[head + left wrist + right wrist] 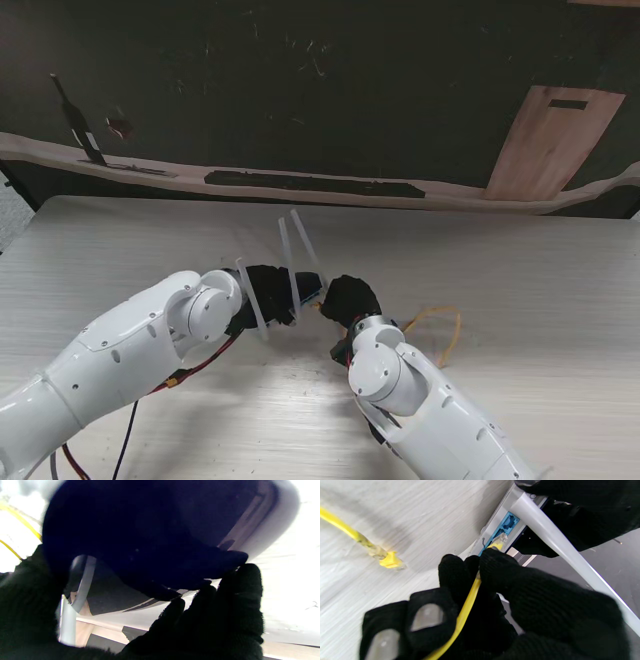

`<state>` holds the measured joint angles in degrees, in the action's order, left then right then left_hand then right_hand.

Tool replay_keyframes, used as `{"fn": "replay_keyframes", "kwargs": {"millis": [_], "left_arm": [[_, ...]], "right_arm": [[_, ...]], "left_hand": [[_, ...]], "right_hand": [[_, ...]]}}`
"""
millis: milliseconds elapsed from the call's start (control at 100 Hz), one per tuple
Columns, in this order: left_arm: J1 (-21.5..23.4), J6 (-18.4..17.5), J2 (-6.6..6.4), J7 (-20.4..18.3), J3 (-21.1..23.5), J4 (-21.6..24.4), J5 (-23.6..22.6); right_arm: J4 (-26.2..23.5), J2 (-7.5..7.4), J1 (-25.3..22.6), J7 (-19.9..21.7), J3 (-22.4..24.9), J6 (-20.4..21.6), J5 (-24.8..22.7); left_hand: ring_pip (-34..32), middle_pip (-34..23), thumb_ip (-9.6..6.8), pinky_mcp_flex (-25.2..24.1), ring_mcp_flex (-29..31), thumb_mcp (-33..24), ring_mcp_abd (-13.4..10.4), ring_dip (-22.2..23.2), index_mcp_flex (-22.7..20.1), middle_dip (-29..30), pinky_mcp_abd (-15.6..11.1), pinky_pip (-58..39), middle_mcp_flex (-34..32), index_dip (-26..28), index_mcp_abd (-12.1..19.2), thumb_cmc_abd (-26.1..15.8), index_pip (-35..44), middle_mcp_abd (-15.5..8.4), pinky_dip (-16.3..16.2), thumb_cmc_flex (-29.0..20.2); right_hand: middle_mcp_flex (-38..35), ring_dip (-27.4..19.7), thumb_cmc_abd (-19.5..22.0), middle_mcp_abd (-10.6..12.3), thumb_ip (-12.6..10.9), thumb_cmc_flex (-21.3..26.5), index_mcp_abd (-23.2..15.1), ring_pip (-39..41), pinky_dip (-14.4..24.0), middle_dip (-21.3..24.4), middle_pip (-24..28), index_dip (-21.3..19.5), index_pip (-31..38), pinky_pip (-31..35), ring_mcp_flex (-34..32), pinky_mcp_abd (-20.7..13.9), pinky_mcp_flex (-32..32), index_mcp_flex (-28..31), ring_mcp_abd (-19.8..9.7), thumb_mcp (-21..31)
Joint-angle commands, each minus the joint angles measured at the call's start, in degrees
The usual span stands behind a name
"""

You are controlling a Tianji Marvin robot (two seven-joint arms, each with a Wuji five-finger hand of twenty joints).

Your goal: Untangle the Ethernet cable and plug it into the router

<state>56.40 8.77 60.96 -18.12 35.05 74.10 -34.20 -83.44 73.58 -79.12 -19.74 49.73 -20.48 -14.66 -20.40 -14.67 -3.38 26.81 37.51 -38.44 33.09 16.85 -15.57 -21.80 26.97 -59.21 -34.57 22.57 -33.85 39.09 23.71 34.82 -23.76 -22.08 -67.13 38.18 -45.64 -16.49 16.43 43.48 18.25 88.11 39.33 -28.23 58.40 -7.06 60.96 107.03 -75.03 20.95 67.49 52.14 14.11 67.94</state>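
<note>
Two black-gloved hands meet in the middle of the bench (520, 270). The right hand (350, 297) pinches the yellow cable (466, 605) between its fingers (495, 567). The cable runs up through the hand to a clear plug (500, 539). The plug tip sits right at the blue ports (508, 523) on the edge of the router (495, 522). I cannot tell if the plug is all the way in.

The left hand (272, 292) is wrapped around the router and holds it up off the bench. Its fingers (240, 592) curl under the dark body of the router, which fills most of the left wrist view. Three white antennas (300, 250) stick out from the router, past the left hand. One antenna crosses close in front of the right wrist camera.

The other end of the cable has a yellow plug (390, 560) too. It lies loose on the bench, well apart from the router. From the stand view, a loop of cable (440, 330) lies on the bench to the right of the right hand. Red and black wires (190, 375) hang under the left arm.

A dark wall stands beyond the bench, with a wooden board (550, 140) leaning on it.
</note>
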Motion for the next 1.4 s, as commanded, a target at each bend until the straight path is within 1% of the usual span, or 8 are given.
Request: {"fn": "replay_keyframes", "kwargs": {"millis": [0,160,470,700,920,1150,1390], "left_arm": [[1.42,0.39,0.36,-2.79,-1.27,-1.69,0.93],[1.29,0.83,0.11,-3.99,-1.33,-1.29,1.41],[1.57,2.14,-0.08,-5.04,-1.11,-0.66,2.15],[1.47,3.0,-0.13,-5.56,-1.55,-0.49,2.7],[1.34,3.9,-0.19,-6.16,-1.87,-0.3,3.27],[0.97,4.22,-0.1,-6.58,-2.48,-0.39,4.4],[0.41,4.33,0.13,-6.55,-3.37,-0.78,5.21]], "right_arm": [[0.78,0.87,0.27,-0.31,-0.3,-0.49,0.2],[2.65,1.58,1.26,-2.17,-1.04,-0.78,-0.47],[4.27,2.51,2.16,-4.74,-1.56,-1.33,-1.26],[4.83,3.71,2.39,-6.5,-1.21,-3.43,0.77],[5.78,4.95,2.49,-8.89,-0.65,-4.42,2.86],[6.76,5.59,2.84,-9.91,-0.99,-4.72,3.4],[5.91,5.58,2.64,-9.7,-1.23,-3.95,4.09]], "left_hand": [[-14.88,-17.15,1.6,0.89,8.09,-17.43,-17.49,5.57,-7.09,-7.31,-14.88,-1.58,-8.68,4.79,20.88,-8.0,21.55,-22.15,-1.4,-31.81],[-14.95,-17.05,1.56,0.4,7.63,-17.08,-17.29,5.51,-6.93,-7.29,-14.74,-1.48,-8.32,4.66,20.79,-8.43,21.27,-22.08,-1.46,-31.7],[-15.27,-17.06,1.47,0.1,7.26,-16.38,-17.17,5.35,-6.9,-7.23,-14.57,-1.66,-8.24,4.44,20.39,-8.88,20.82,-21.58,-1.73,-31.23],[-15.38,-17.03,1.35,0.05,7.2,-15.94,-16.82,5.22,-6.98,-7.13,-14.31,-1.79,-8.18,4.25,20.2,-9.22,20.47,-21.25,-1.91,-31.12],[-15.38,-16.96,1.3,-0.09,6.96,-15.63,-16.75,5.14,-7.03,-7.09,-14.23,-1.79,-7.98,4.14,20.1,-9.5,20.28,-21.11,-2.01,-31.03],[-15.42,-17.1,0.86,-0.54,6.73,-15.55,-16.5,5.12,-7.23,-6.93,-13.95,-1.77,-7.67,4.04,20.28,-9.91,20.12,-20.97,-2.19,-30.74],[-15.45,-17.18,0.77,-0.59,6.64,-15.44,-16.49,5.13,-7.19,-6.87,-13.96,-1.82,-7.64,4.04,20.23,-9.93,20.1,-21.02,-2.31,-30.88]], "right_hand": [[-7.91,1.24,0.27,-12.17,0.05,1.85,1.8,5.09,1.62,-1.08,5.63,-1.18,3.34,12.95,0.51,-9.63,1.36,4.78,-0.38,3.62],[-8.42,1.66,0.23,-12.37,0.13,1.96,2.45,5.71,2.76,-1.22,6.0,-1.02,3.41,12.95,0.48,-10.12,1.5,5.05,-0.86,3.52],[-9.08,2.3,0.24,-12.47,0.28,2.07,2.93,6.69,4.43,-1.49,6.77,-0.98,3.54,12.95,0.43,-11.18,1.75,5.27,-1.93,3.39],[-9.31,2.65,0.28,-12.67,0.34,2.42,3.42,7.21,5.26,-1.61,7.16,-0.97,3.49,12.95,0.42,-11.57,1.83,5.24,-2.28,3.22],[-9.33,2.81,0.56,-12.75,0.32,2.65,3.8,7.36,5.77,-1.65,7.33,-0.98,3.42,12.95,0.43,-11.67,1.85,5.15,-2.35,2.96],[-9.46,2.96,0.64,-12.88,0.26,2.98,4.17,7.55,6.09,-1.69,7.55,-0.96,3.36,12.95,0.41,-11.72,1.86,5.12,-2.48,2.66],[-9.46,3.07,0.72,-12.82,0.2,2.9,4.02,7.64,6.36,-1.68,7.64,-0.98,3.41,12.95,0.42,-11.72,1.88,5.13,-2.51,2.57]]}}
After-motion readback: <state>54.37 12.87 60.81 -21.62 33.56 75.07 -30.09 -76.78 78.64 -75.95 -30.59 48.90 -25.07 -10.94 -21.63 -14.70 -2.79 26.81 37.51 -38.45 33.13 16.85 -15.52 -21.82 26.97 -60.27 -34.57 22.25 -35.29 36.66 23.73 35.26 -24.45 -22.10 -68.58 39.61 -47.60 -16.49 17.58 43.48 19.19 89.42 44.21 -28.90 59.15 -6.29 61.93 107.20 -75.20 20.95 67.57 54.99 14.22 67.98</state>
